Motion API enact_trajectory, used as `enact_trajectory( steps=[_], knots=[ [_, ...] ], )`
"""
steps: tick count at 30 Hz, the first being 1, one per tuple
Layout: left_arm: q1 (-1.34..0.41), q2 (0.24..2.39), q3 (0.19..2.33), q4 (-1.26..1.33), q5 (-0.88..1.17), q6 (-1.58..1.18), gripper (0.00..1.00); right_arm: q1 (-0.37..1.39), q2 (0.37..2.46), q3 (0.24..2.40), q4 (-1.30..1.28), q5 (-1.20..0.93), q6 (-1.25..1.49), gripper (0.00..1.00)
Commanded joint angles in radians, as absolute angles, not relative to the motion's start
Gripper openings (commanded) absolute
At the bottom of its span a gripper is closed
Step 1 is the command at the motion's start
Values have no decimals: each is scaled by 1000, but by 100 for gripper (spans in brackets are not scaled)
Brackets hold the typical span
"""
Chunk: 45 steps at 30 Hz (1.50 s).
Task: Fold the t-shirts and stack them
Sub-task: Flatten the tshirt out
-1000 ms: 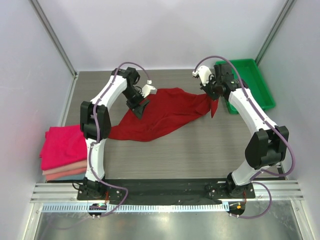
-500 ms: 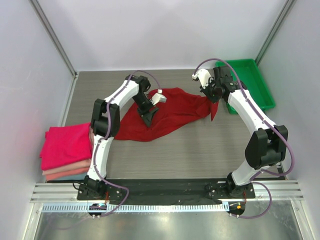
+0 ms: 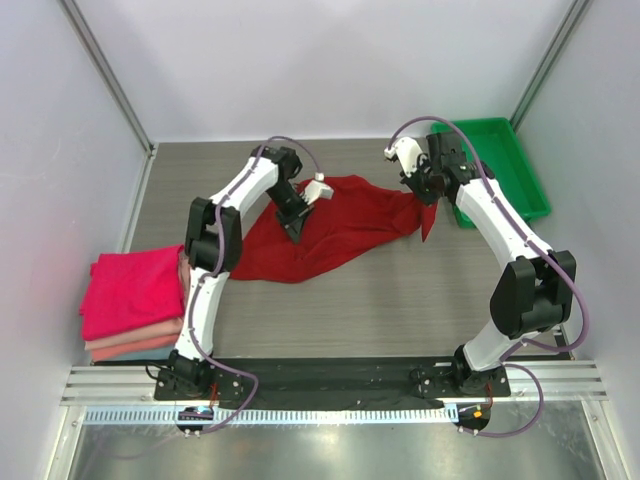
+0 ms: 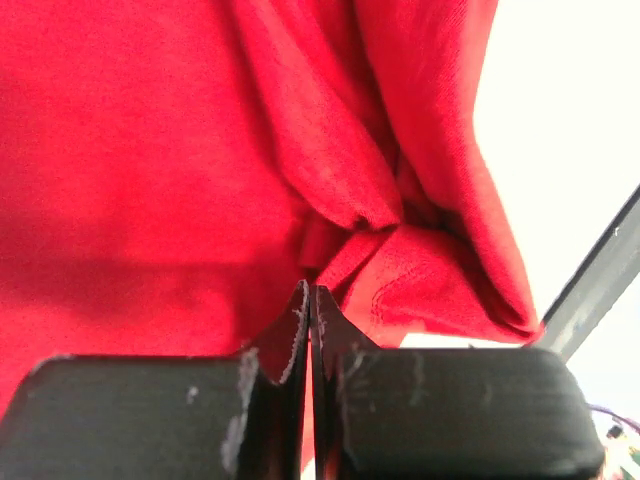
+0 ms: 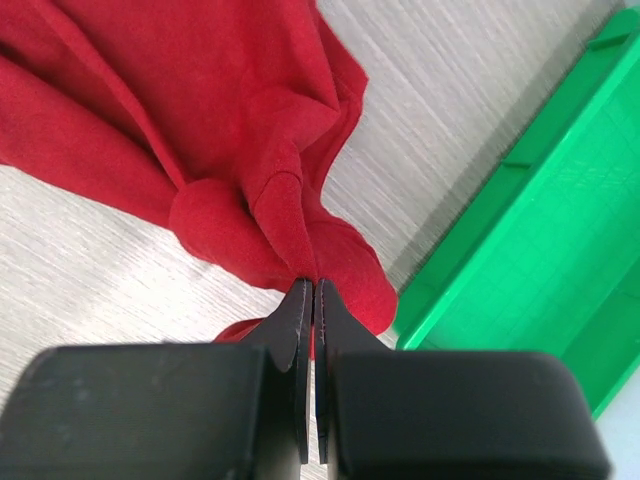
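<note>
Red shirt [image 3: 330, 230]: large, dark crimson, unfolded and crumpled. It lies mid-table on a diagonal, from a near-left tip to a bunched far-right end, where a fold hangs down. Deep gathered creases show in both wrist views.

Magenta shirt [image 3: 130, 290]: folded flat at the left edge, on top of a stack. Folded salmon and paler pink shirts [image 3: 130, 345] lie beneath.

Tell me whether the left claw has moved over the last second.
Yes. The left claw has shifted right across the crimson t-shirt, toward the green tray, and closed.
</note>
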<state>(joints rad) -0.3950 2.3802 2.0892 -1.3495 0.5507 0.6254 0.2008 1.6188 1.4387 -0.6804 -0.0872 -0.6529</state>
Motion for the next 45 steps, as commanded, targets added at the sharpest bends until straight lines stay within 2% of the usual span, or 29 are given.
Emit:
enact_trajectory(
  steps=[1,7,15,16,17,20,21,25,32,45],
  knots=[
    [-344,2275,2244,-1571,577,568,0,198,1592,1506,-640,-66,-653,1],
    [-250,2077,2214,-1474,580,520,0,198,1588,1594,-627,-43,-655,1],
    [-212,1800,1840,-1330,574,488,1,196,1588,1586,-606,-29,-629,1],
    [-213,1796,1815,-1303,583,485,8,198,1582,1580,-609,-35,-620,1],
    [-219,1804,1806,-1295,586,485,29,198,1580,1565,-611,-38,-618,1],
    [-265,1908,1870,-1330,575,486,43,198,1568,1539,-614,-41,-609,1],
    [-287,1942,1897,-1345,600,482,43,198,1562,1534,-620,-46,-606,1],
    [-334,2118,2008,-1385,661,443,44,196,1514,1479,-638,-43,-626,1],
    [-368,2282,2092,-1356,620,391,43,183,1402,1293,-638,-5,-683,1],
    [-391,2378,2048,-1310,487,336,40,169,1411,1290,-630,-21,-664,1]
  ],
)
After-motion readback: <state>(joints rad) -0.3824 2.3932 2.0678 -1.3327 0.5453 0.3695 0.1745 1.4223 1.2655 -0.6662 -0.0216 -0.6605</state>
